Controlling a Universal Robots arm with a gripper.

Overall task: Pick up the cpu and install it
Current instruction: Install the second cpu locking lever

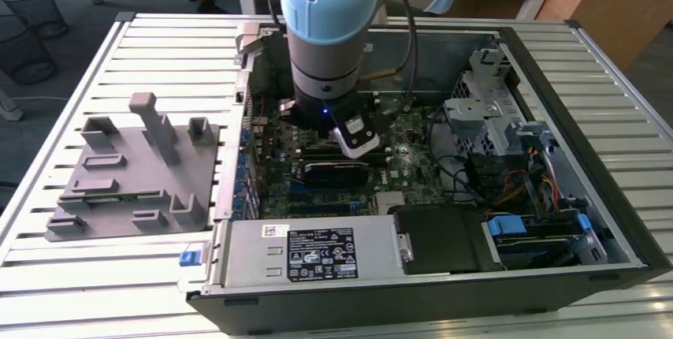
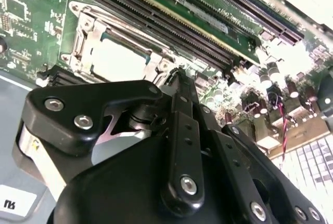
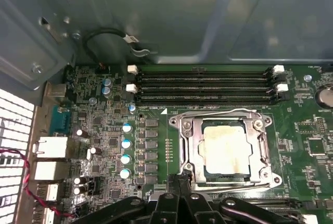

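Note:
The cpu (image 3: 225,149) is a pale square chip with a stained top. It lies flat inside the metal socket frame (image 3: 183,148) on the green motherboard (image 3: 104,130), and also appears in the second wrist view, cpu (image 2: 117,60). My gripper (image 3: 180,181) hangs just above the board at the socket's edge, beside the cpu and not touching it. Its black fingers (image 2: 179,109) are pressed together with nothing between them. In the exterior view the gripper (image 1: 354,140) reaches down into the open computer case (image 1: 547,158).
Long memory slots (image 3: 203,86) run beside the socket, and capacitors (image 3: 126,151) stand on its other side. A grey fixture plate (image 1: 126,173) with upright blocks lies at the exterior view's left. The power supply (image 1: 305,252) and the drive cage (image 1: 494,118) crowd the case.

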